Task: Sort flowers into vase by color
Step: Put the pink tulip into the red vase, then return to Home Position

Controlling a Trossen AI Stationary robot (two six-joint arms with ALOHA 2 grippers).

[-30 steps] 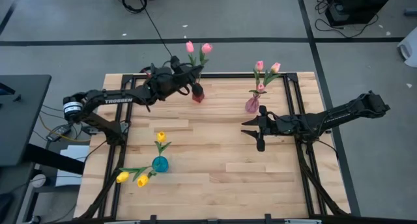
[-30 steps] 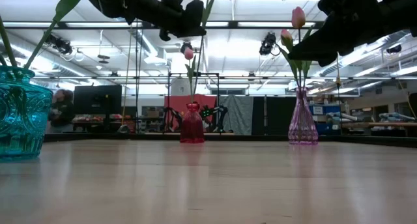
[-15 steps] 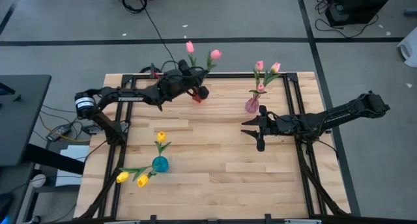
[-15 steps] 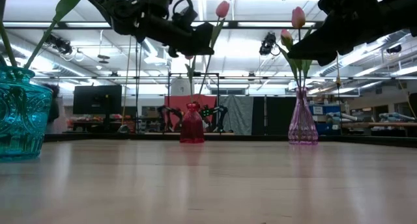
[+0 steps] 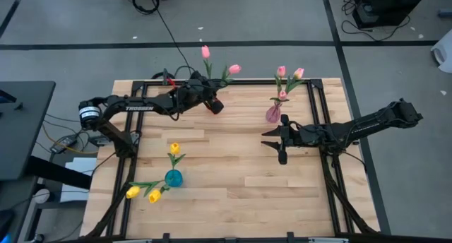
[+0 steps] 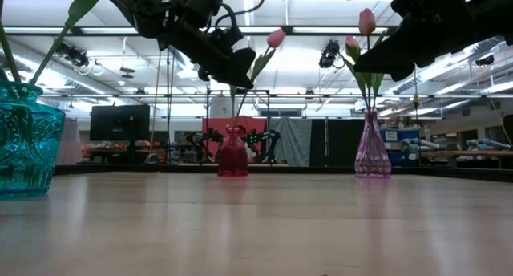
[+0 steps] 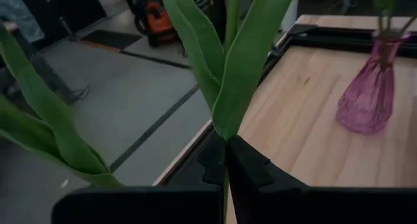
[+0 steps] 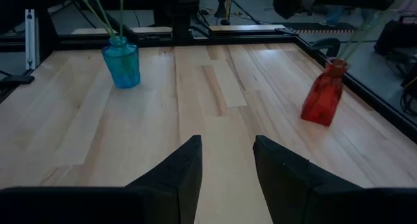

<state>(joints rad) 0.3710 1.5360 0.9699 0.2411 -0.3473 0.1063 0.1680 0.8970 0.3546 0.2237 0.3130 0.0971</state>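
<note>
My left gripper [image 5: 212,100] hangs over the red vase [image 6: 232,154] at the table's far edge, shut on a salmon-pink tulip [image 5: 234,69] that leans toward the right. A second pink tulip [image 5: 205,51] stands in that vase. The pink vase [image 5: 272,114] holds three pink tulips [image 5: 281,71]. The teal vase [image 5: 173,178] holds three yellow tulips [image 5: 133,192]. My right gripper [image 5: 282,140] hovers open near the pink vase, touching nothing. My left gripper pinches the salmon-pink tulip's stem [image 7: 225,136] between its two fingertips, just below where the leaves [image 7: 244,74] branch off. It comes slanting down from the table's left. The tulip is tilted, with its head [image 6: 276,38] up and to the right. Whether its lower end sits in the red vase, I cannot tell.
A black frame rail [image 5: 240,80] runs along the table's far edge behind the vases. Bare wood [image 5: 233,179] lies across the middle and near right of the table. In the right wrist view the teal vase [image 8: 121,61] and red vase [image 8: 324,97] stand far ahead.
My left gripper has moved down, ending over the red vase, still shut on the stem. The held tulip has tipped: its head has swung from nearly upright beside the other pink tulip out toward the right and lower.
</note>
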